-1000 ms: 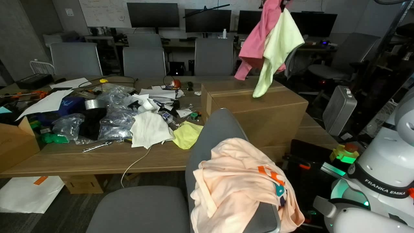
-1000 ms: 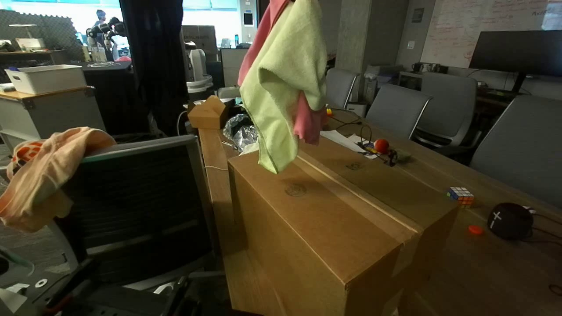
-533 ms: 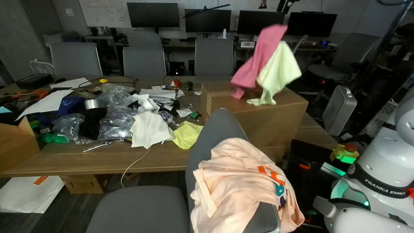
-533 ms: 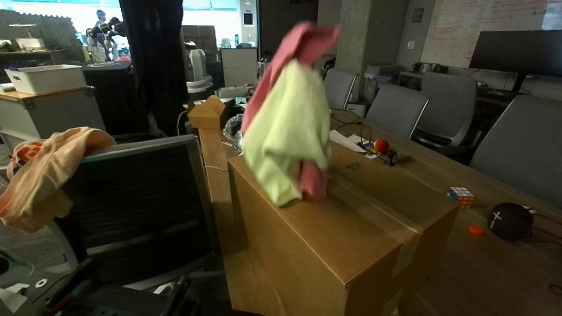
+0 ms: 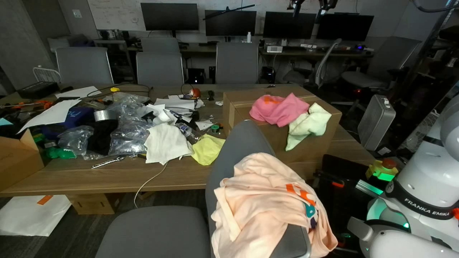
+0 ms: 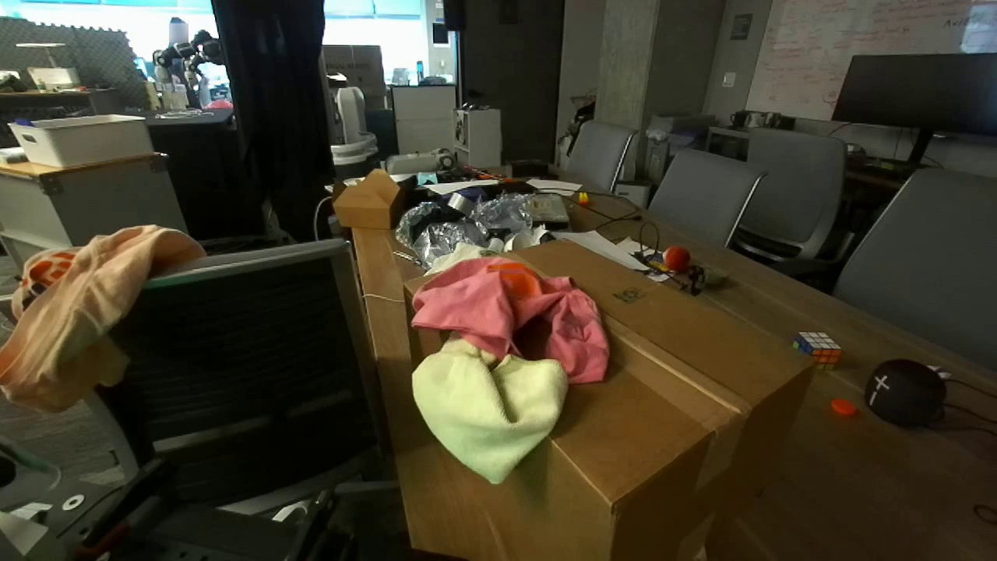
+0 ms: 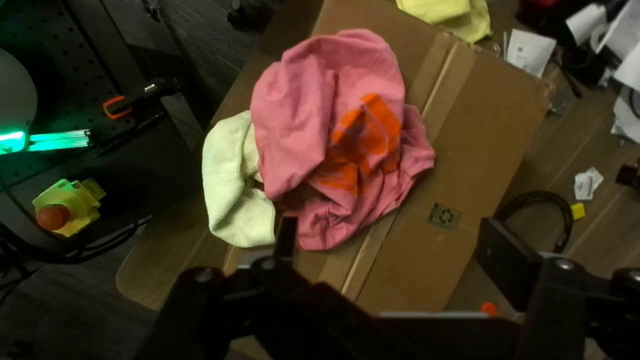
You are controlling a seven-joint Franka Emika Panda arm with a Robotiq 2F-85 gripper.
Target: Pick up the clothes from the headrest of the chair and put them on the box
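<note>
Tool (image 7: 390,237) empty, 2 fingers (image 7: 507,262) apart.

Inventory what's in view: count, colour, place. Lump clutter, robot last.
table: 1, brown, mid-scene
large box: 1, brown, on table
pink garment: 1, pink with orange print, on large box
green cloth: 1, pale green, over large box's edge
near chair: 1, grey, beside table
peach garment: 1, peach, on near chair's back
white cloth: 1, white, on table
yellow cloth: 1, yellow, on table
plastic bags: several, clear, on table
puzzle cube: 1, multicoloured, on table
small clutter: many, mixed colours, on table
far chairs: at least five, grey, beyond table
monitors: 4, black, behind far chairs
emergency stop: 1, red and yellow, left in wrist view
robot arm: 1, white, right in an exterior view
gripper: 1, black, open above large box
</note>
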